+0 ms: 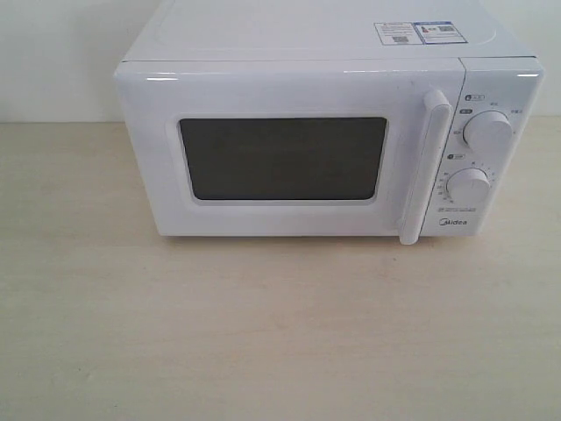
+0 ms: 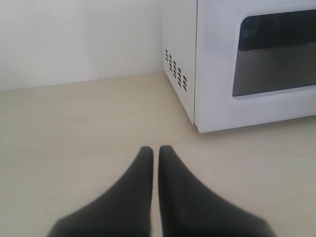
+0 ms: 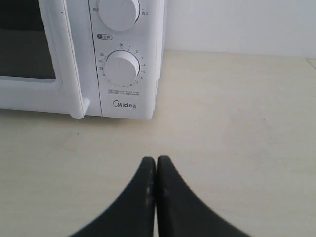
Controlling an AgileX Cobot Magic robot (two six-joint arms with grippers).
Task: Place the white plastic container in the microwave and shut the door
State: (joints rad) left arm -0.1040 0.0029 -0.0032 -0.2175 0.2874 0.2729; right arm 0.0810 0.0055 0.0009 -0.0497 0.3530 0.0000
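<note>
Left wrist view: left fingers (image 2: 140, 182) closed, empty, over surface (image 2: 74, 128).
Right wrist view: right fingers (image 3: 170, 192) pressed together, holding nothing.
Microwave (image 1: 307, 53): farther back, door (image 1: 280, 96) shut flush.
White plastic container: unseen anywhere; perhaps behind the dark window (image 1: 282, 158).
Risk: door reopened needlessly through misjudged completion.

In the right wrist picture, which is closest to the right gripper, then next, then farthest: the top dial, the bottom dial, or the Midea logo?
From the right gripper:
1. Midea logo, at the foot of the panel.
2. Bottom dial, mid panel, above the logo.
3. Top dial, highest on the panel.
</note>
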